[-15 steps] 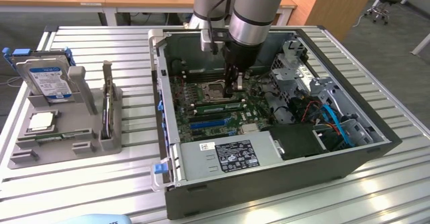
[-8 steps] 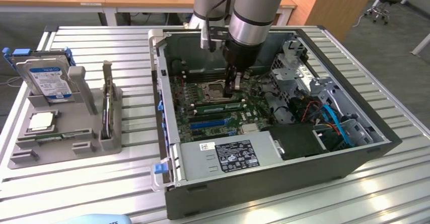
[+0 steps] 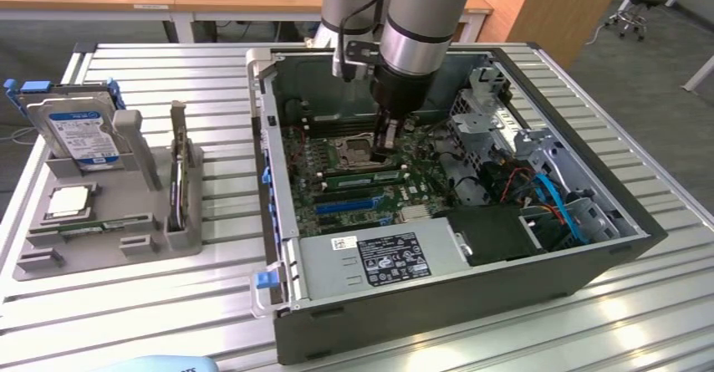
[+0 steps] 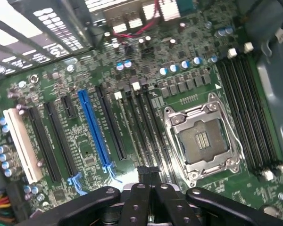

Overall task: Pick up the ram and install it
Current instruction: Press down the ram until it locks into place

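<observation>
Exterior view: you see the black gripper point(image 3: 386, 150) lowered inside the open grey computer case point(image 3: 446, 305), over the green motherboard point(image 3: 334, 184) beside the empty processor socket point(image 3: 348, 148). A long green ram stick point(image 3: 363, 171) lies in a slot just below it.

Wrist view: the fingers point(image 4: 148, 188) are closed together — whether they pinch the ram, you cannot tell.

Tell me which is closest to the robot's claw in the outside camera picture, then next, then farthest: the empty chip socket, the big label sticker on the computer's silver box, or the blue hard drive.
From the gripper, inside the open computer:
1. Empty chip socket, right beside it on the green board.
2. Label sticker, on the silver box at the case's front.
3. Blue hard drive, standing in the grey holder outside the case, at the exterior view's left.
</observation>
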Controlling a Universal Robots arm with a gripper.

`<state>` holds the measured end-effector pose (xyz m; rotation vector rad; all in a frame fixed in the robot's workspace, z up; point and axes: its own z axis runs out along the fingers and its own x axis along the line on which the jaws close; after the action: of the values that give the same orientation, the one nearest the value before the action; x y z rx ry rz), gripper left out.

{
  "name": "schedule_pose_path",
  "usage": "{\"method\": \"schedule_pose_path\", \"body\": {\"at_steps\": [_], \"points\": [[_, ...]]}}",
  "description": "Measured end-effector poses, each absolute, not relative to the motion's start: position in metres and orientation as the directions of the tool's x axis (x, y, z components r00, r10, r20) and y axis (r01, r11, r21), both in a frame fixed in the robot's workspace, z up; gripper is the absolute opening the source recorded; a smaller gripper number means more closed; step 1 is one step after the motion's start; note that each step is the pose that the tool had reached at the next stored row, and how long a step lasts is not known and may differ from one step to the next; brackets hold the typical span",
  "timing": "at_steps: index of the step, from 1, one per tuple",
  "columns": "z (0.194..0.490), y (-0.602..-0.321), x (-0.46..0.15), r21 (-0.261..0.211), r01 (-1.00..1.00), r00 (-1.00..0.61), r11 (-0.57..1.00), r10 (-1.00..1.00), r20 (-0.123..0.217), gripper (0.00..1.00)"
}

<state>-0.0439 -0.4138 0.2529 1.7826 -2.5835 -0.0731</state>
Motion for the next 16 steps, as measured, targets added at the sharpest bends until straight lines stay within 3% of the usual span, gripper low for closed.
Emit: {"method": "schedule_pose_path", "body": {"at_steps": [16], "points": [[0.2529, -0.4138, -0.0439, 0.039, -0.833, -0.552, 0.551, -0.833, -0.023, 0.10]]}}
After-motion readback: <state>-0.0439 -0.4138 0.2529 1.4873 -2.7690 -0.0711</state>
